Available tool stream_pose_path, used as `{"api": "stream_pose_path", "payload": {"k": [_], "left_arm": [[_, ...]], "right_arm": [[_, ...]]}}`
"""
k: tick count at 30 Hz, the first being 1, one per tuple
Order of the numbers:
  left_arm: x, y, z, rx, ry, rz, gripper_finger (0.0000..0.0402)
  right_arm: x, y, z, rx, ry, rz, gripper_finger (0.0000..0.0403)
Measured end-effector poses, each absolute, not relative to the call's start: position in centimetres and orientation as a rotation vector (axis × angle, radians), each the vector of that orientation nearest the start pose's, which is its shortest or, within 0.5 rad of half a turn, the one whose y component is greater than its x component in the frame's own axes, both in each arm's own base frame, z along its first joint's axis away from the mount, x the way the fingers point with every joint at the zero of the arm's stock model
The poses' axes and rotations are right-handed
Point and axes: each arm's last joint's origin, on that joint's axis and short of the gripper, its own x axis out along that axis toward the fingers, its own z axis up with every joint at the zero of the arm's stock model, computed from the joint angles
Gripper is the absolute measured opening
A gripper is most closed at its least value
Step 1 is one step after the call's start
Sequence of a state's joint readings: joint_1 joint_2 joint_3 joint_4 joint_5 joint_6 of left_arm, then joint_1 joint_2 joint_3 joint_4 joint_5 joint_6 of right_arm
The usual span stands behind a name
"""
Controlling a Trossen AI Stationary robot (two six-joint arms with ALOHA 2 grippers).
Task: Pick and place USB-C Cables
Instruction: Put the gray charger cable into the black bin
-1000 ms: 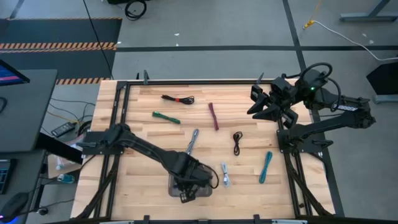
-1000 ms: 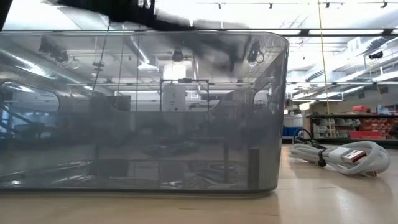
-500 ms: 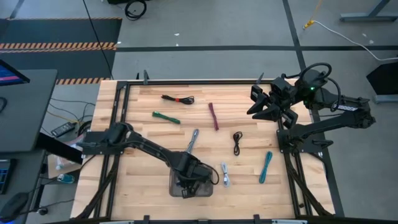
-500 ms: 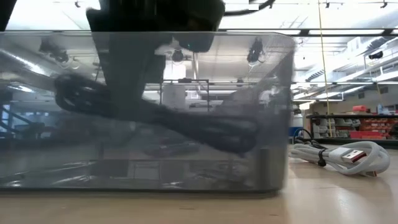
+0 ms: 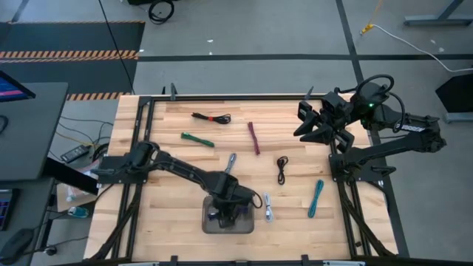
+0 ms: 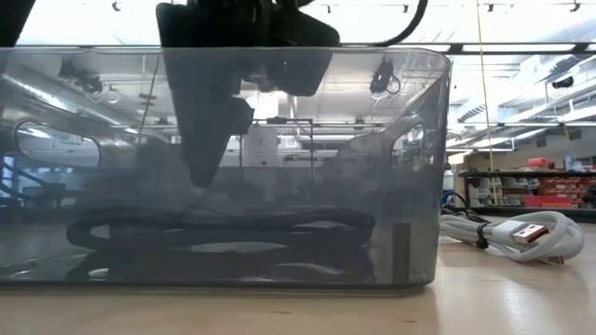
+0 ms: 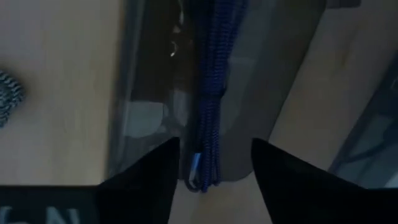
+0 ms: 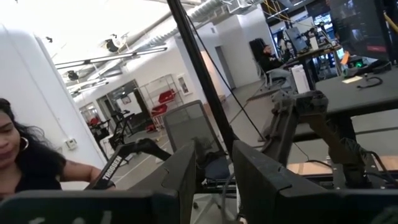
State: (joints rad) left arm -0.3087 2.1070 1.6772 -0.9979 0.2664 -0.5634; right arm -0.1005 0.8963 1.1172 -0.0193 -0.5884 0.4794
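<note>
The purple cable (image 7: 210, 93) lies flat on the floor of the tray (image 6: 424, 167) at the table's near edge, left gripper (image 7: 214, 163) spread just above it; lifting out carelessly could snag a loop

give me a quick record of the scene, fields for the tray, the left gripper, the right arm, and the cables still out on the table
tray: translucent grey tray at the table's near edge, purple cable lying flat inside
left gripper: left gripper open above the tray, holding nothing
right arm: right gripper raised at the far right corner, waiting
cables on table: black-red cable, green cable, maroon cable, grey cable, black cable, white cable, teal cable
</note>
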Motion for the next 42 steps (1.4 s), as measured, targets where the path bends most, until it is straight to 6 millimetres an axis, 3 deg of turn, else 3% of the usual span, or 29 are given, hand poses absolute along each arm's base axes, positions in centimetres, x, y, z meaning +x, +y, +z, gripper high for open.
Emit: {"api": "stream_pose_path", "payload": {"k": [4, 7, 12, 17, 21, 26, 35, 42], "left_arm": [[39.4, -10.7, 20.2, -0.471, 1.558, 0.002, 0.0221], [39.9, -8.4, 22.4, -0.521, 1.527, 0.036, 0.0221], [40.8, -4.9, 27.0, -0.485, 1.303, 0.118, 0.022], [42.2, -1.7, 28.4, -0.458, 1.137, 0.232, 0.0219], [42.2, 0.1, 28.0, -0.559, 1.131, 0.308, 0.0219], [41.1, 1.0, 27.6, -0.624, 1.215, 0.477, 0.0219], [40.8, 0.0, 26.6, -0.634, 1.212, 0.704, 0.0202], [41.9, -0.3, 23.2, -0.589, 1.3, 0.738, 0.0195]], "right_arm": [[17.2, -0.1, 44.0, 0.398, -0.067, 0.535, 0.0113], [17.1, -0.1, 44.0, 0.396, -0.066, 0.542, 0.0113], [17.1, 0.0, 44.0, 0.393, -0.064, 0.553, 0.0113], [17.1, 0.0, 44.0, 0.39, -0.063, 0.555, 0.0113], [17.1, 0.0, 44.0, 0.384, -0.06, 0.562, 0.0113], [17.1, 0.0, 44.0, 0.381, -0.053, 0.578, 0.0113], [17.1, -0.4, 43.9, 0.354, -0.059, 0.548, 0.0113], [16.7, -0.9, 44.0, 0.327, -0.071, 0.531, 0.0113]]}}
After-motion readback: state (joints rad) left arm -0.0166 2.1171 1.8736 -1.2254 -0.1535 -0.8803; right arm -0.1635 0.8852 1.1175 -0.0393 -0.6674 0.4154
